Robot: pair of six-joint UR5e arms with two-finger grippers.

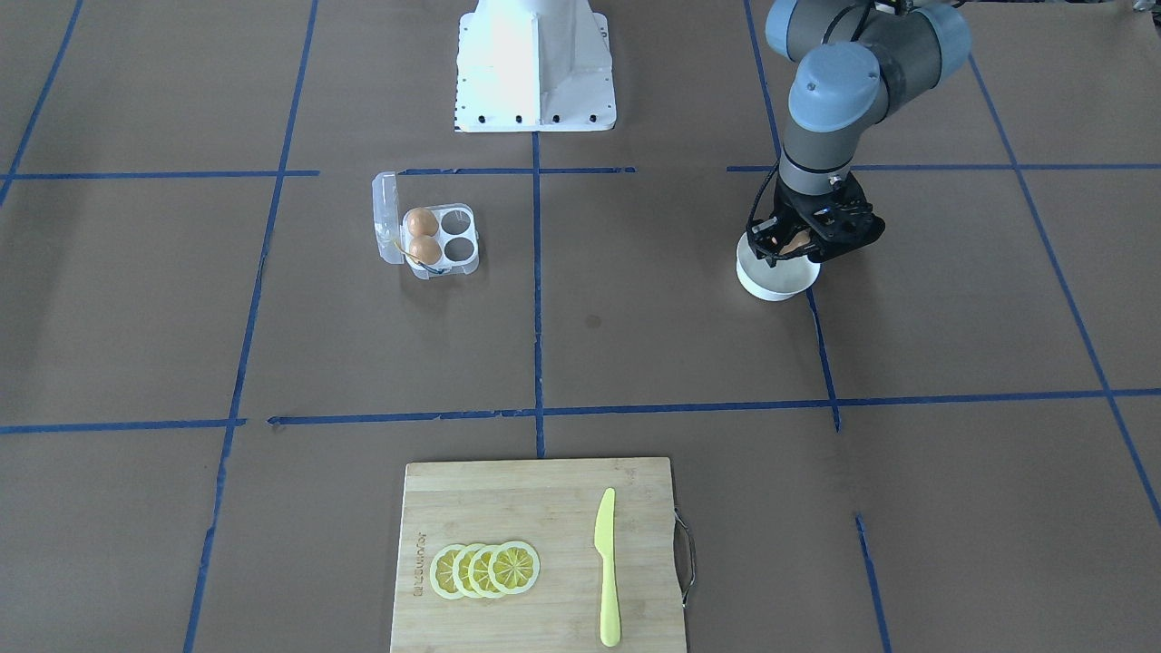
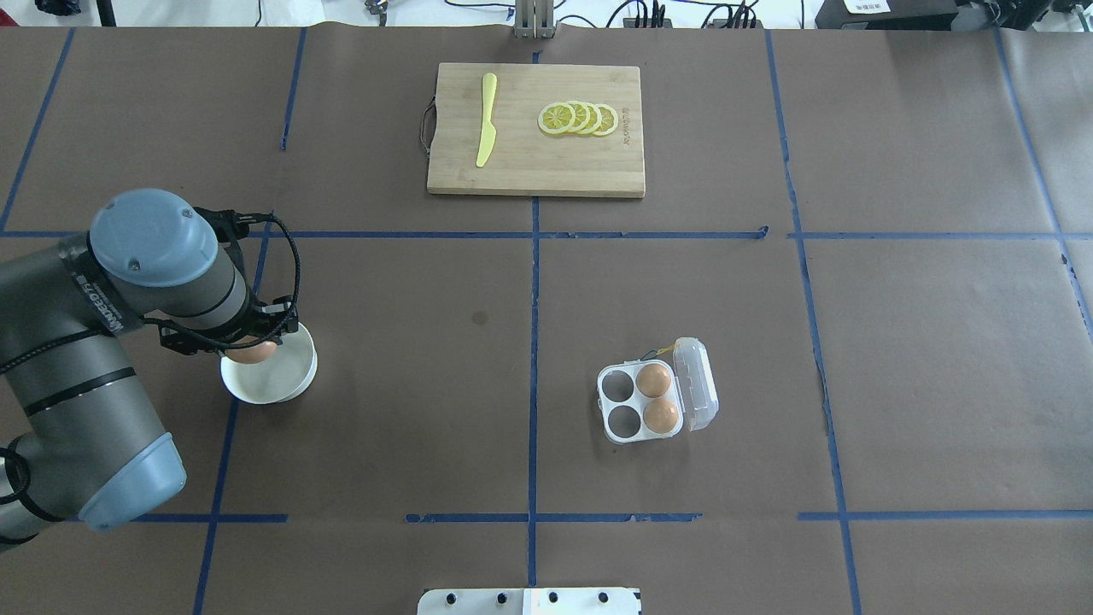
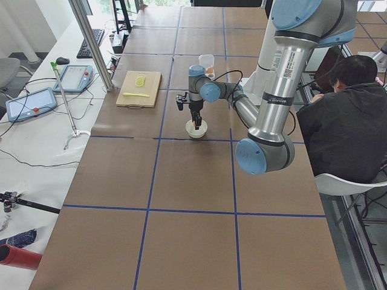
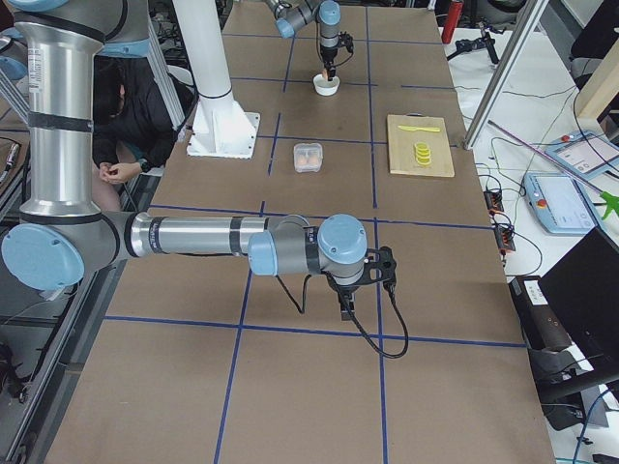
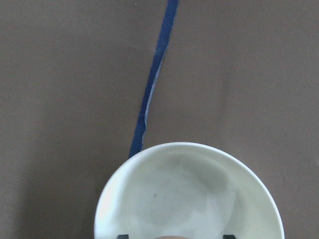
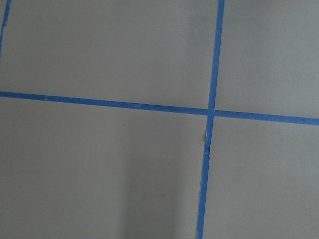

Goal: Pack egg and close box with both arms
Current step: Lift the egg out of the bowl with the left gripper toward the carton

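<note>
The egg (image 2: 256, 352) was seen pinched in the left gripper (image 2: 253, 348), closed to egg width just above the white bowl (image 2: 290, 376), while the box (image 2: 635, 402), lid open, was found well off to that gripper's right, empty cups nearest.

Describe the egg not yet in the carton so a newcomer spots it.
Start at the white bowl under the left arm. The egg is the orange-brown one gripped in the left hand above it; the other two eggs sit in cups of the clear box.
</note>
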